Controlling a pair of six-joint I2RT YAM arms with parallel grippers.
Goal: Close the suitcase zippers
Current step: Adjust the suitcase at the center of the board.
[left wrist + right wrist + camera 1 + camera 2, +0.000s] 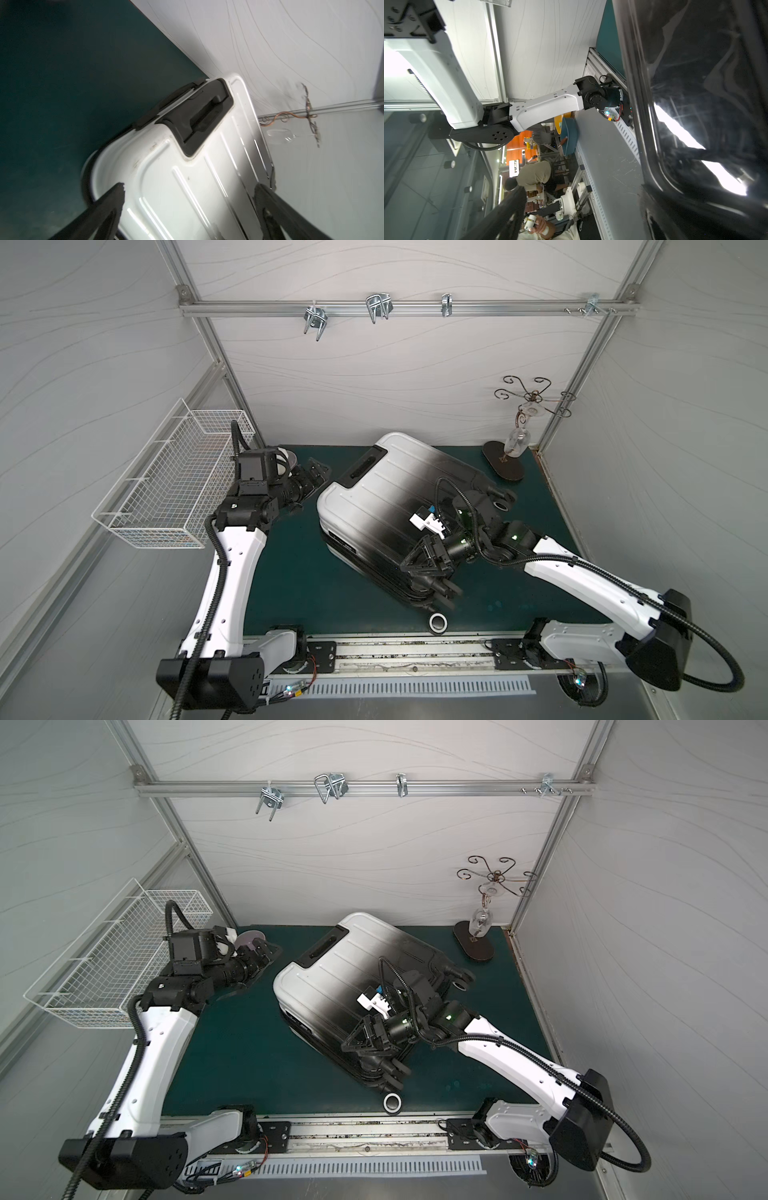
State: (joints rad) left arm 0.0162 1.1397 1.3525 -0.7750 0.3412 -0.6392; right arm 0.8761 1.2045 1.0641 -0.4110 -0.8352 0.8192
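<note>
The suitcase [386, 497] [332, 977] lies flat and slanted on the green mat [291, 572] with its lid down, white at the far-left end and black toward its wheels [438, 623]. The zippers' dark seam [337, 540] runs along its near side; I cannot make out any pulls. My left gripper [320, 470] [190, 186] hangs open just off the white corner beside the recessed black handle [199, 122]. My right gripper [409, 564] [583, 188] is open above the black end, turned on its side. One of its fingers [654, 209] is close against the glossy shell.
A white wire basket [166, 489] hangs on the left wall behind my left arm. A curly metal stand [519, 439] with a hanging glass occupies the back right corner. Metal hooks [378, 306] hang from the back rail. A pale bowl [251, 938] lies behind my left wrist.
</note>
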